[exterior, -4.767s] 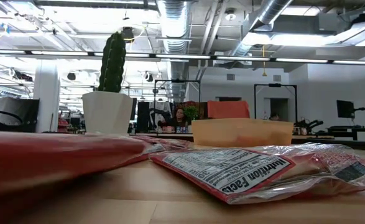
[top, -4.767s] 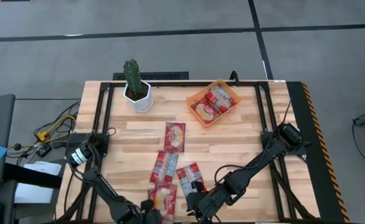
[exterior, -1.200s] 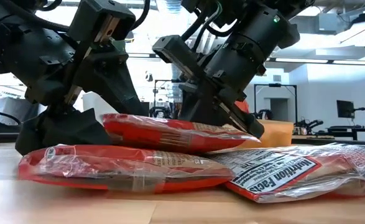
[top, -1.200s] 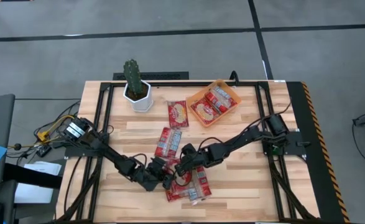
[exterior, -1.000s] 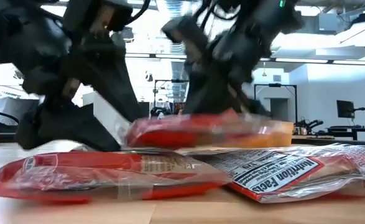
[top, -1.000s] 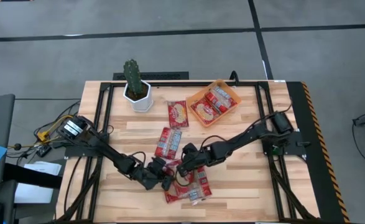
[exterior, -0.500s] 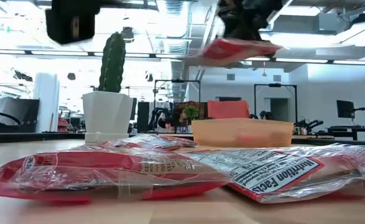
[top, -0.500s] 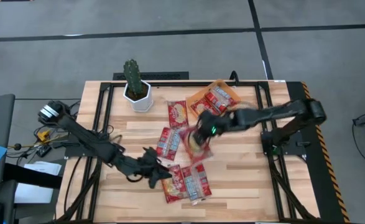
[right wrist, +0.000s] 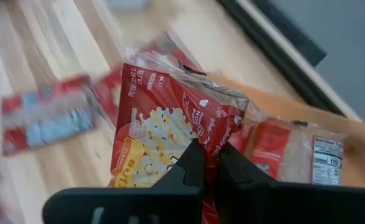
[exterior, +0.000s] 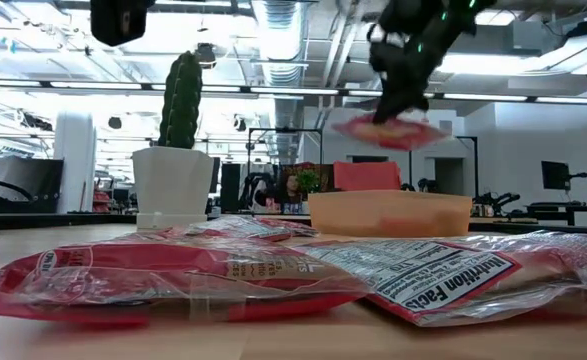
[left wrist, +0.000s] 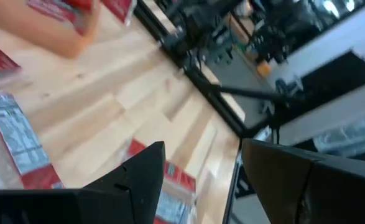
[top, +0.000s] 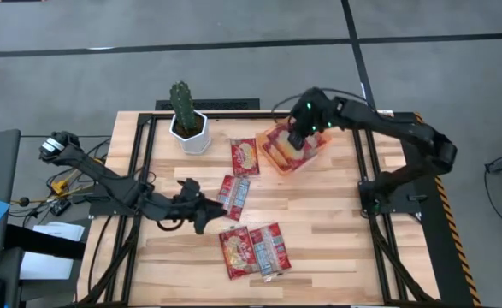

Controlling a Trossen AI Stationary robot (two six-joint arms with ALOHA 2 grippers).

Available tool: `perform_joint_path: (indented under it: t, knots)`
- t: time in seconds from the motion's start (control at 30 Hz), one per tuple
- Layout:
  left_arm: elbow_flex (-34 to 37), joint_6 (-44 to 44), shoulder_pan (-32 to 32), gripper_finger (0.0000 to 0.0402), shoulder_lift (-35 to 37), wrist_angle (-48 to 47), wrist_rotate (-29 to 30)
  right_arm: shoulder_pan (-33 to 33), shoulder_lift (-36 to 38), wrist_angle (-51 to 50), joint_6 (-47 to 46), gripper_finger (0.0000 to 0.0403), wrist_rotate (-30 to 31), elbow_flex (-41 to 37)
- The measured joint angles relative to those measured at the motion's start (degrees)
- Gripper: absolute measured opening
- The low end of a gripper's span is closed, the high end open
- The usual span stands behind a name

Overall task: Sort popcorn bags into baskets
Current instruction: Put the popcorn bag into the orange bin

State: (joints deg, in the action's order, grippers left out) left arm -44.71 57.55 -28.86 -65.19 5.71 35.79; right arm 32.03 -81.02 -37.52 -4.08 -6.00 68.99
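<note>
The right dark six-joint arm reaches from its base at the right of the high view up and across to the upper centre, where its right two-finger gripper (top: pixel 295 141) hangs above the table with the fingers (right wrist: pixel 194 163) pinched together on a red and cream plastic popcorn bag (right wrist: pixel 163 134). The left dark arm stretches low from the left edge toward the centre, its left two-finger gripper (top: pixel 201 208) with fingers (left wrist: pixel 142 168) spread apart, holding nothing.
</note>
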Motion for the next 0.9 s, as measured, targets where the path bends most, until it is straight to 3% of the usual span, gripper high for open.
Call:
perform_joint_path:
  t: [0.13,0.3,0.67,0.9]
  knots:
    - [0.0,0.4,1.6,0.0203,0.0,-0.2,1.7,6.1,-5.2,1.3,6.7,0.0024,-6.9,0.0]
    - [0.0,1.6,3.8,0.0203,0.0,-0.4,2.6,9.9,-11.5,7.4,8.0,0.0025,-13.4,0.0]
    - [0.0,3.3,5.0,0.0203,0.0,-3.3,2.1,9.2,-20.0,11.4,7.6,0.003,-16.5,0.0]
    - [0.0,4.0,5.0,0.0203,0.0,-4.1,2.2,8.8,-23.1,11.5,7.1,0.0063,-16.5,0.0]
